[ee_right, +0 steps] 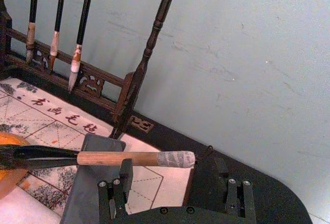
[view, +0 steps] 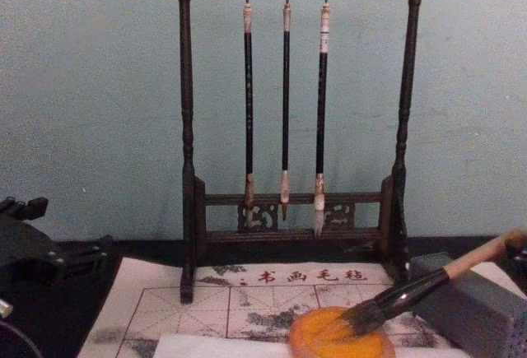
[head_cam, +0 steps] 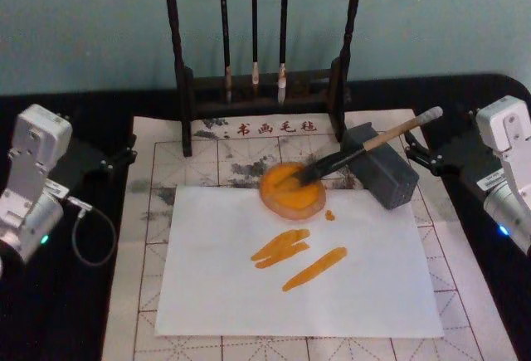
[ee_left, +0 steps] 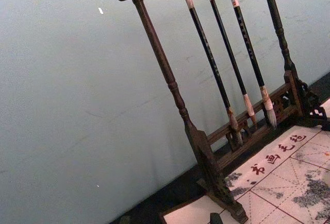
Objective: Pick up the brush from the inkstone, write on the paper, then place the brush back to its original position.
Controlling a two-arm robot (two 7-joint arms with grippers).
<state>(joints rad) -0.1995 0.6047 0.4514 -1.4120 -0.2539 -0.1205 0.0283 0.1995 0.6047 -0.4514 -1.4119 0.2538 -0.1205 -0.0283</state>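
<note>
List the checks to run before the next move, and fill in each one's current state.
1. Brush lies free, with its bristles in the orange dish and its handle on the grey block: ok.
2. Right end effector is open, and the handle's end is just ahead of it: ok.
3. Left end effector is at the mat's left edge, off the paper: ok.
4. Paper lies flat: ok.
5. Paper is blank: not ok, it carries three orange strokes.
6. Writing is complete: cannot tell.

Dark wooden brush rack (view: 186,111), three thin black brushes (view: 286,103) hanging from it, beige grid mat (head_cam: 133,295) beneath
</note>
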